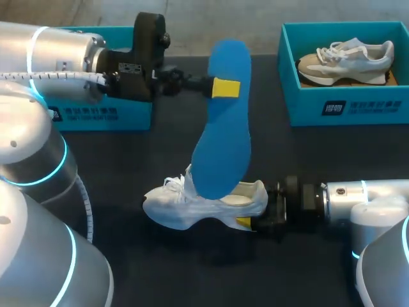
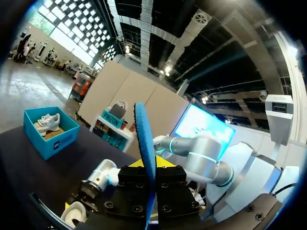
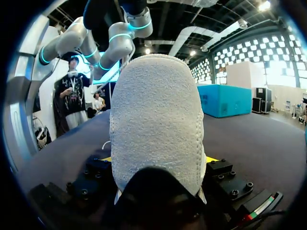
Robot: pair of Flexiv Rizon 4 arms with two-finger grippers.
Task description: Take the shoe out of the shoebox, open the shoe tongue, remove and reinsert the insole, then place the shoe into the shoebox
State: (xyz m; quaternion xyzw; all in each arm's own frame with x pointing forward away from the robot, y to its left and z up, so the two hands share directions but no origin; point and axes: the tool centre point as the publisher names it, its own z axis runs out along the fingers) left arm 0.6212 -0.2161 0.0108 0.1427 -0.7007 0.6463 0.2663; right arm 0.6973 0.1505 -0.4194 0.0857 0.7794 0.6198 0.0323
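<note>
Our right gripper (image 1: 246, 222) clamps the white shoe (image 1: 192, 208) by its heel at mid-table, steadying it. Our left gripper (image 1: 225, 87) pinches the blue insole (image 1: 225, 141) high up, so its lower end hangs well above the shoe's opening. The shoebox (image 1: 102, 115) stands at the far left edge.

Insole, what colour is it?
Blue. The insole shows best in the head view.

The left arm (image 1: 64, 61) reaches out level, and the left gripper (image 1: 225, 87) has its yellow tips pinched on the insole (image 1: 223, 128), which stands edge-on between them. The right arm (image 1: 358, 198) lies low and level, with the right gripper (image 1: 246, 222) clasping the heel of the shoe (image 1: 204, 204) from both sides.
</note>
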